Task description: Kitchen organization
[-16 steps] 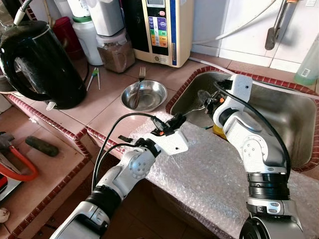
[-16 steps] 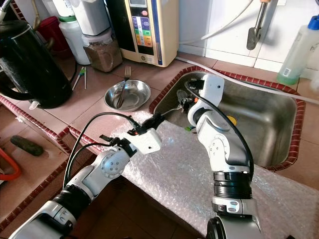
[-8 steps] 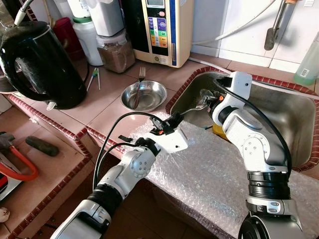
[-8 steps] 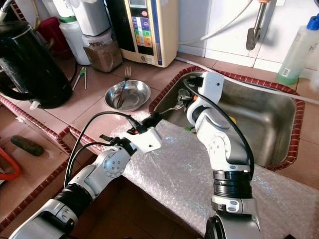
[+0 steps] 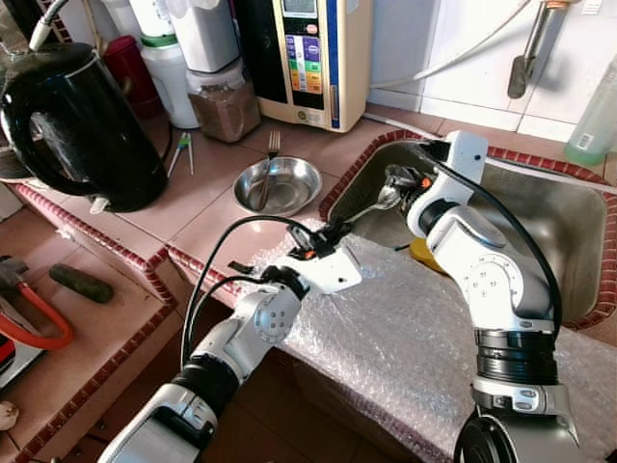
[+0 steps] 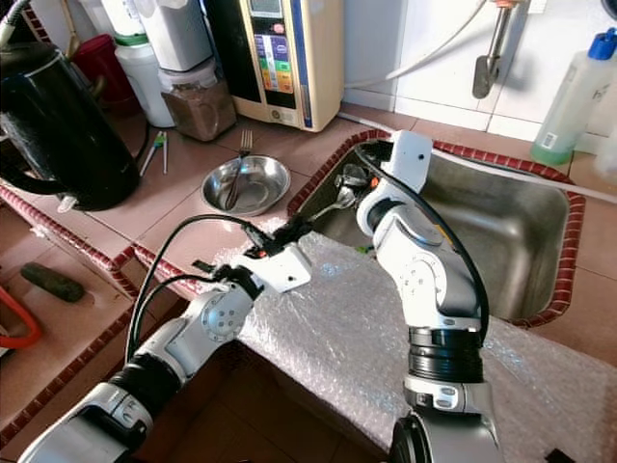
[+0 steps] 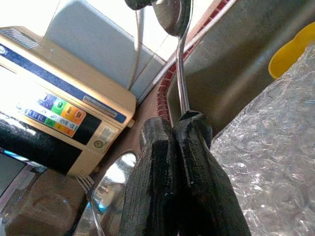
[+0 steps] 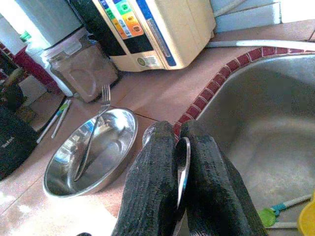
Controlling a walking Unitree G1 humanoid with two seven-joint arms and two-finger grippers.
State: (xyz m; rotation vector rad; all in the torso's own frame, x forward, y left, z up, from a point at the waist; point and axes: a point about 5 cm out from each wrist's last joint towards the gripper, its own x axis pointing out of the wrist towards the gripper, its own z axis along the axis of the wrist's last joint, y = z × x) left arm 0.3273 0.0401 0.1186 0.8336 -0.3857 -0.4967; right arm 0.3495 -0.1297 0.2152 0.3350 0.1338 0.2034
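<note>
Tiled kitchen counter (image 5: 318, 145) in pinkish-brown, red-brick trim round a stainless steel sink (image 5: 569, 231) set at its right end; sheet of bubble wrap (image 5: 405, 338) draped over the counter's front edge.

Large black electric kettle (image 5: 77, 125) at left edge. Cream water-purifier box with coloured buttons (image 5: 313, 53) against back wall, clear jar of brown powder (image 5: 224, 101) beside it.

Change over the last second: long silver spoon (image 5: 371, 204) raised slightly from inside the sink's left wall to level with the rim, both arms now nearly still. Handle end pinched in the left gripper (image 7: 177, 132), fingers closed tight on it per left wrist view. Bowl end pinched edge-on in the right gripper (image 8: 179, 147), fingers nearly touching around it. Spoon spans between the two, over the sink's left rim. Judged: handover in progress, neither side released yet; one must let go before the spoon can travel on.

Containers: shallow round steel bowl (image 5: 280, 183) on counter just left of the sink, holding one steel fork (image 5: 267, 166) leaning over its back rim. Probable destination for the spoon. Sink holds a yellow object (image 5: 424, 253), partly hidden behind right arm, and a small green-tipped item (image 8: 275, 211) on its floor; identity unclear.
</note>
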